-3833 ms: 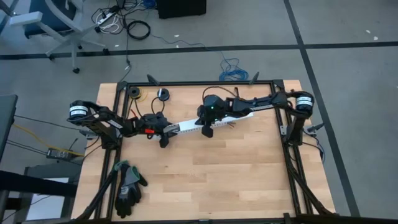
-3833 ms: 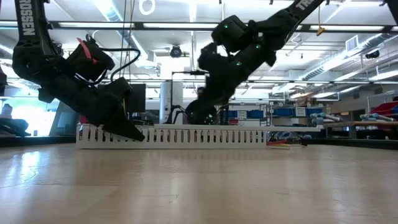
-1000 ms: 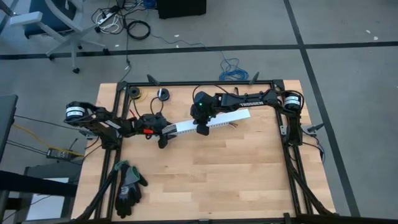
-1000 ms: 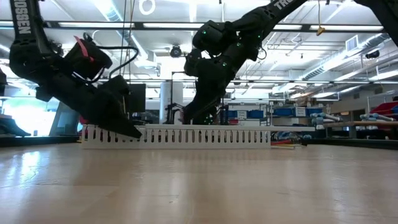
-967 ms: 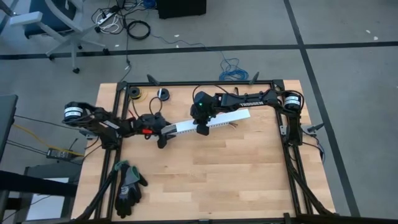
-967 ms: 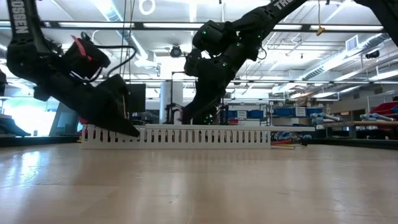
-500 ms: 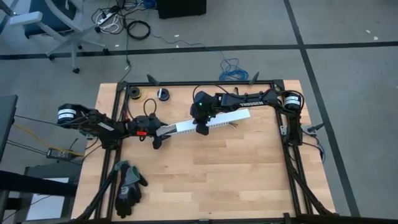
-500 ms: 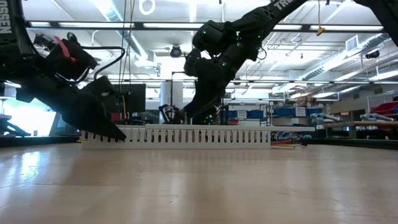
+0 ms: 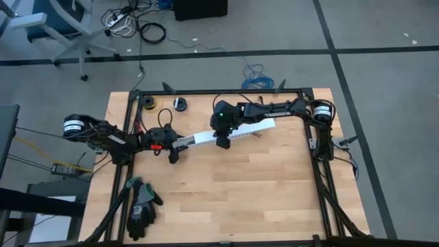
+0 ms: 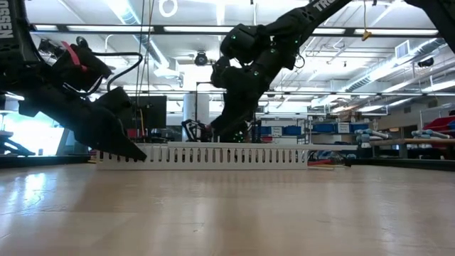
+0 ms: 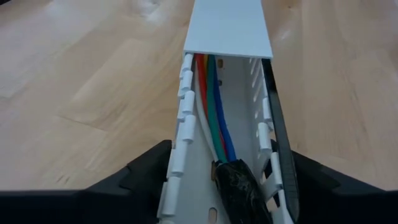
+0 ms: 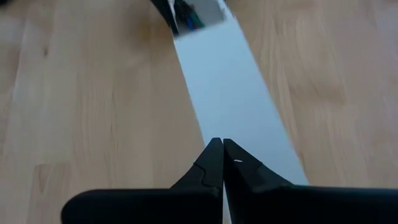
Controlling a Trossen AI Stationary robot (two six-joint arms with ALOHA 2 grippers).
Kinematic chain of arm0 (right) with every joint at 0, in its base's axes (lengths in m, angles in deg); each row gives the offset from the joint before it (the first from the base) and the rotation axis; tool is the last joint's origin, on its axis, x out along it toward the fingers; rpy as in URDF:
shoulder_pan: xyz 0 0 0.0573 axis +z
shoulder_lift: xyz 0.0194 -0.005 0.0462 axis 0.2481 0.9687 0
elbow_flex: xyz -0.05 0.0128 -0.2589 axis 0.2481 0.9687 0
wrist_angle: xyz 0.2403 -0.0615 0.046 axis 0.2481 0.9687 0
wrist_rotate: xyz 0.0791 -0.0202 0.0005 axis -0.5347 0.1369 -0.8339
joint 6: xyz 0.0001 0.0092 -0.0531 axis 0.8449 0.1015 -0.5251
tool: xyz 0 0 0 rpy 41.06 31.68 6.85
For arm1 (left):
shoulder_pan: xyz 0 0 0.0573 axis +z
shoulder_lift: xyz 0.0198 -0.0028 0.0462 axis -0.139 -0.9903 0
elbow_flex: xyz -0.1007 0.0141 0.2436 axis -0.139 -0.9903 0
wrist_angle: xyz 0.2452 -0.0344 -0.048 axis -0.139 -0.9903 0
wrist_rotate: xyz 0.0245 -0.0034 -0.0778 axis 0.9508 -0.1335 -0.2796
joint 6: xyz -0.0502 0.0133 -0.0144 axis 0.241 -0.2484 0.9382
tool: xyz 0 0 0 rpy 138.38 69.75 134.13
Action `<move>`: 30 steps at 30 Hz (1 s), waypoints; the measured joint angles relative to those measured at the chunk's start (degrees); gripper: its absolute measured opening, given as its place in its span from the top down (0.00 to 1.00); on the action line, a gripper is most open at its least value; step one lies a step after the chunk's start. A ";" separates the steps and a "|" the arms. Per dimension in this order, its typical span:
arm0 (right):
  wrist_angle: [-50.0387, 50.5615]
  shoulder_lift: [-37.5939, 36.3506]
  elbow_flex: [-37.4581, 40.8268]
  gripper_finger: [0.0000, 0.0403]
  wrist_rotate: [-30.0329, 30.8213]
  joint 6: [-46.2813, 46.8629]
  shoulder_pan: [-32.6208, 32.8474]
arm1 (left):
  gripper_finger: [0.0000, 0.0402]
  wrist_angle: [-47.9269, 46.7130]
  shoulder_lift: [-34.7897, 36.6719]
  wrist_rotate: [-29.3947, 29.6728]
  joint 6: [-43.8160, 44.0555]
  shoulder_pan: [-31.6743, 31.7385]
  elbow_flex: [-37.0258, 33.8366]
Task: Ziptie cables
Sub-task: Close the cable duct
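Observation:
A long white slotted duct (image 9: 226,134) lies slantwise on the table, its far part under a flat white cover (image 11: 228,28). The coloured cables (image 11: 214,112) lie inside the open channel and end in a black wrapped stub (image 11: 236,186). A thin dark strip (image 11: 277,124) runs along one wall. My left gripper (image 11: 229,152) is open at the duct's left end, one finger on each side of it. My right gripper (image 12: 222,146) is shut over the cover near the duct's middle (image 9: 222,140). My left gripper has its fingers (image 11: 152,168) close beside the duct's two slotted walls at its left end; whether they touch the walls I cannot tell. My right gripper sets its shut fingertips on the cover's flat top (image 12: 233,118), slanting down from the far right. The duct lies flat on the table.
A pair of black gloves (image 9: 140,204) lies near the front left corner. Two small rolls (image 9: 147,103) (image 9: 180,103) sit at the far edge. Loose coloured wire ends (image 10: 323,163) stick out by the duct's right end. A black frame (image 9: 322,171) borders the table.
My left gripper has drawn back along the duct toward the table's left edge and now stands at the duct's very end. The duct and my right gripper have shifted slightly.

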 joint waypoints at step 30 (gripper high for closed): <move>-24.97 9.71 0.02 1.00 -7.72 4.46 -0.72 | 0.36 1.42 -0.09 0.44 -1.58 0.00 0.02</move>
